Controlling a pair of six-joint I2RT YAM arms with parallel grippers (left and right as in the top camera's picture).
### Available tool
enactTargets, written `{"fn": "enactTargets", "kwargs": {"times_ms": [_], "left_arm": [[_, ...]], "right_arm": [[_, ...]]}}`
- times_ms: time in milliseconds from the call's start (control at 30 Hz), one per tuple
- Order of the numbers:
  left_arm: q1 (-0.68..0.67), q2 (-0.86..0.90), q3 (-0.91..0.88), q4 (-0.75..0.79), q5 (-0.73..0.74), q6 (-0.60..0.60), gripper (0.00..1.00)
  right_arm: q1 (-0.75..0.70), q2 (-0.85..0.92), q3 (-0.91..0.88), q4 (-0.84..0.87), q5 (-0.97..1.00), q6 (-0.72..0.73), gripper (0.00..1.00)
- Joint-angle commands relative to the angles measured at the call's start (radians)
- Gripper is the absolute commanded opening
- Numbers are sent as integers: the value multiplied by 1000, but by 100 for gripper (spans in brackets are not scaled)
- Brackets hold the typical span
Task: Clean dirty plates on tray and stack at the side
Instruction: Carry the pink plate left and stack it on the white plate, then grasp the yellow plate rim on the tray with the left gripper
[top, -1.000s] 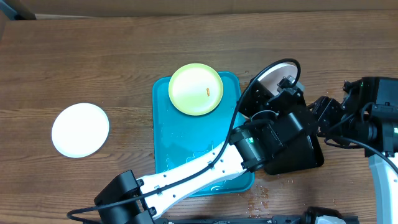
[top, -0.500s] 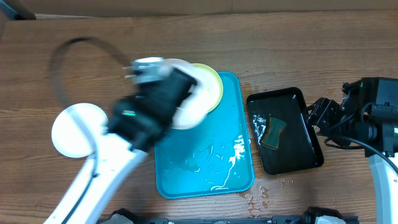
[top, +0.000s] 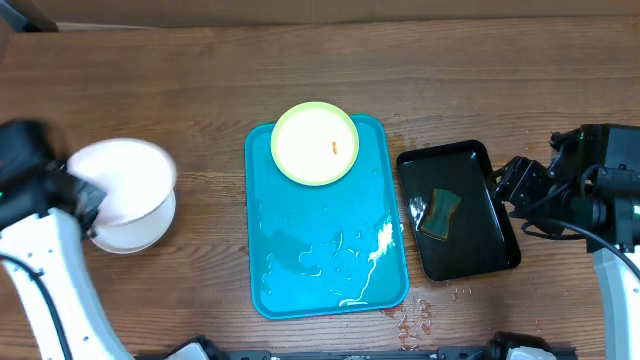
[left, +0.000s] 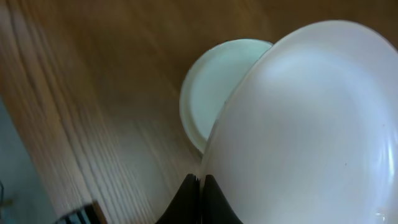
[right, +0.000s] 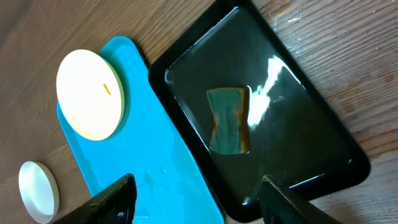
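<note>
Left fingers (left: 186, 200) are clamped on the rim of a white plate (left: 305, 124), tilted over the second white plate (left: 214, 87) at the left edge of the worktop (top: 200, 90). The green plate (top: 315, 143) lies at the far end of the tray (top: 300, 285). Right fingers (right: 115, 199) stand apart, empty. The plates look light, stiff and probably wet-slick, so pinch the rim.

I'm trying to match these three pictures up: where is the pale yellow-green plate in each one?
Overhead: the yellow-green plate sits top centre, on the blue tray, at its upper end.
Left wrist: not in view.
Right wrist: the plate is upper left, on that tray.
Shared landmark: the blue tray.
</note>
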Motion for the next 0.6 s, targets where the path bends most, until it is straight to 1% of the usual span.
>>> {"fn": "enactTargets", "kwargs": {"times_ms": [0,67,167,267,367,400,467,500,533,567], "left_arm": [[151,-7,-141,92,142,68,4],[213,-5,-222,180,145,68,4],[263,6,-304,289,183,89,4],[265,21,-353,375,209,121,4],[259,31,-365,407,239,149,4],[258,31,-365,411,246,149,12],[258,31,-356,409,291,168,33],[258,30,-345,404,322,183,48],[258,30,-330,386,343,183,56],[257,29,-294,342,347,182,59]], "right_arm": [[-5,-14,16,8,-2,-6,65],[-5,-14,16,7,-2,-6,65],[-5,-14,16,7,-2,-6,65],[-5,-14,16,7,-2,-6,65],[-5,-14,16,7,-2,-6,65],[-5,-14,16,7,-2,-6,65],[-5,-14,16,7,-2,-6,65],[-5,-14,16,6,-2,-7,65],[-4,-14,16,6,-2,-7,65],[-4,-14,16,6,-2,-8,66]]}}
